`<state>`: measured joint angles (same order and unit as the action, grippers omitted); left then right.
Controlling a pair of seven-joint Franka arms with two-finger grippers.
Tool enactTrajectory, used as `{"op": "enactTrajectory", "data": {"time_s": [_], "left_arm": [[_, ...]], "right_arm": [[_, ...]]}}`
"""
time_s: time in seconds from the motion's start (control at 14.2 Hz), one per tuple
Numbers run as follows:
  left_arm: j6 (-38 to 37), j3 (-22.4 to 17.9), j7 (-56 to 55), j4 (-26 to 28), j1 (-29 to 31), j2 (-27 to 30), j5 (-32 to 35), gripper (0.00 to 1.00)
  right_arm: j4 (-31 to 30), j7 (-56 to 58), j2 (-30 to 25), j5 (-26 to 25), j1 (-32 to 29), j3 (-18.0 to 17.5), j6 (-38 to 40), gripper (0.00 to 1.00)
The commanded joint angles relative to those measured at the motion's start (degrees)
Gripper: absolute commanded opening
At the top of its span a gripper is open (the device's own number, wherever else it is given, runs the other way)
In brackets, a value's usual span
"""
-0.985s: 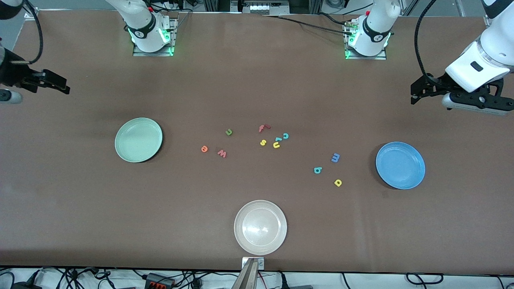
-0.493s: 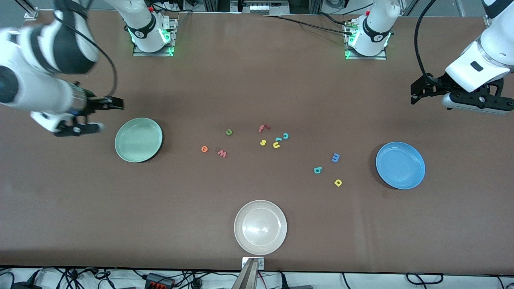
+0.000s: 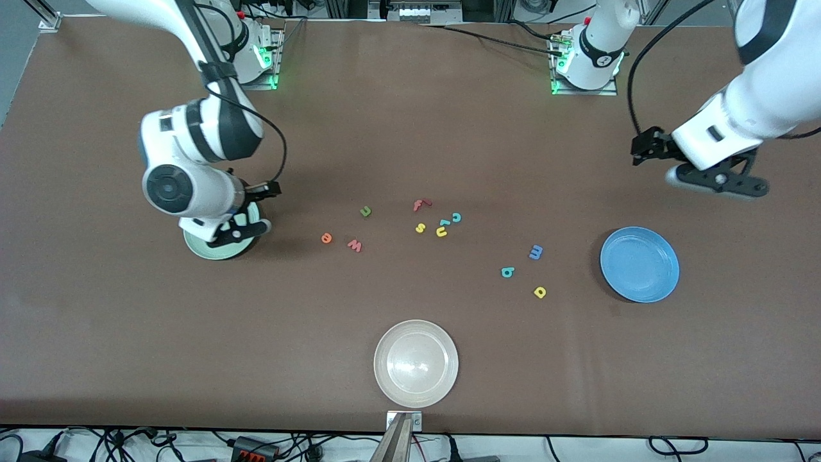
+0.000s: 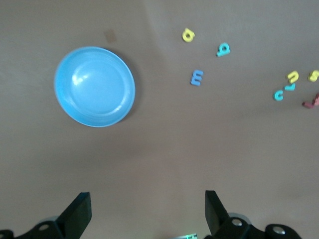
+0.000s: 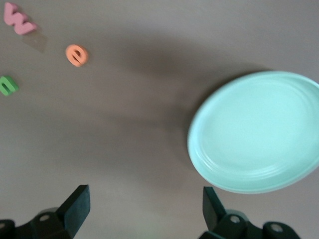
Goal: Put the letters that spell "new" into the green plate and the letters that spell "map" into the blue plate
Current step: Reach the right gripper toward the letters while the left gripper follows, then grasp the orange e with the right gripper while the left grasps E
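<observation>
1. Right tool [image 3: 256,199]: you see it hanging over the round pale mint-green plate [image 3: 215,251] at the right arm's end of the brown tabletop [image 3: 410,128], the arm bent sharply at the elbow with the wrist pointing down. Fingers [image 5: 75,206] spread wide, holding nothing.

2. Left tool [image 3: 644,149]: you find it over bare tabletop near the round mid-blue plate [image 3: 639,264], forearm slanting down from the left arm's end. Fingers [image 4: 77,214] wide apart, empty.

3. Letters for "new": small foam dark green n [image 3: 365,211], orange e [image 3: 326,238] and pinkish-red w [image 3: 355,245], all on the tabletop between the mint plate and the middle cluster.

4. Letters for "map": purplish-blue m [image 3: 536,252], teal p [image 3: 507,272], yellow a [image 3: 540,292], on the tabletop beside the blue plate.

5. Middle cluster: red f [image 3: 421,205], yellow s [image 3: 420,228], teal c [image 3: 456,217], yellow u-shaped letter [image 3: 442,232].

6. Whitish-beige round plate [image 3: 415,363]: nearest the front camera.
</observation>
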<state>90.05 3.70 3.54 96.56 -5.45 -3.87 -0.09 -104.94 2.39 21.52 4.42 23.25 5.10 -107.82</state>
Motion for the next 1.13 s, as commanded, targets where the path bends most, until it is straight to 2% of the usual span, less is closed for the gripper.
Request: {"op": "enactTrajectory", "data": {"time_s": [0.0,0.21,0.42,0.56,0.7,0.77,0.99,1.06], "left_arm": [[0.5,0.8,0.9,-1.6,-1.5,-6.0,1.1,1.0],[8.7,0.9,6.0,-0.2,-3.2,-11.2,1.2,1.0],[16.4,0.9,9.6,1.0,-3.2,-16.8,1.8,1.0],[21.5,1.3,9.6,2.7,-4.3,-19.4,5.5,1.0],[27.9,1.3,9.7,5.6,-5.3,-21.1,6.1,1.0],[31.3,1.3,9.8,7.1,-5.3,-22.0,6.1,0.97],[39.9,1.6,9.6,11.2,-5.4,-24.5,6.0,0.8],[41.9,1.6,9.4,11.8,-5.4,-25.3,6.0,0.79]], "right_arm": [[1.1,0.4,3.3,0.9,2.8,0.4,-4.7,1.0],[1.2,4.2,7.5,0.8,4.7,0.0,-11.8,1.0],[1.2,4.9,9.6,0.9,6.4,-0.3,-15.6,1.0],[1.2,5.5,10.8,0.8,7.5,-0.4,-19.4,1.0],[1.3,5.9,11.9,0.8,8.3,-0.4,-22.2,0.94],[1.3,6.0,12.5,0.8,8.5,-0.4,-23.5,0.89],[1.3,6.0,13.2,0.8,9.4,-0.4,-24.4,0.8],[1.3,6.0,13.6,0.9,9.6,-0.4,-25.2,0.78]]}}
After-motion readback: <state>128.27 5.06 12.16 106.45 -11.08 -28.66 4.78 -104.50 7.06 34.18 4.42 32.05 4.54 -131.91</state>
